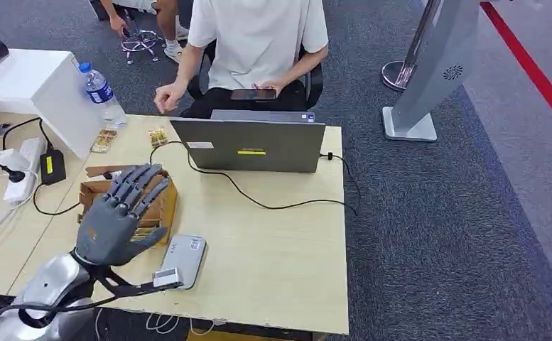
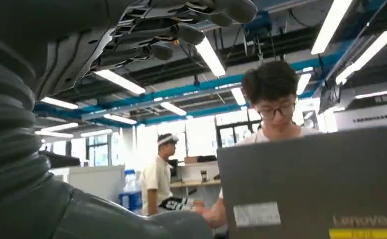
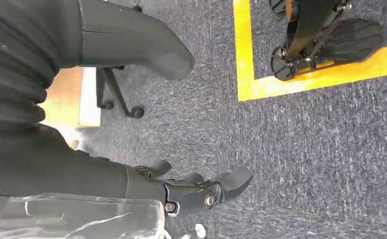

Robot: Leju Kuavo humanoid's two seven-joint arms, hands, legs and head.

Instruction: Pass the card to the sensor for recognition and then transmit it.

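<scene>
My left hand [image 1: 120, 213] hovers over a small open cardboard box [image 1: 163, 206] at the table's left, fingers spread and holding nothing. The hand covers most of the box, so I cannot make out a card inside. A flat grey sensor unit [image 1: 182, 260] lies on the table just right of my wrist, near the front edge. In the left wrist view the fingers [image 2: 181, 32] stretch out with nothing between them and the thumb. My right hand [image 3: 57, 124] hangs over the carpet, its fingers [image 3: 201, 191] loosely apart and holding nothing.
A grey laptop [image 1: 251, 145] stands open beyond the box, its cable trailing across the table [image 1: 280, 284]. A seated person [image 1: 255, 42] behind it holds a phone. A water bottle [image 1: 101, 91], a power strip [image 1: 20, 167] and a black adapter [image 1: 52, 166] sit at the left.
</scene>
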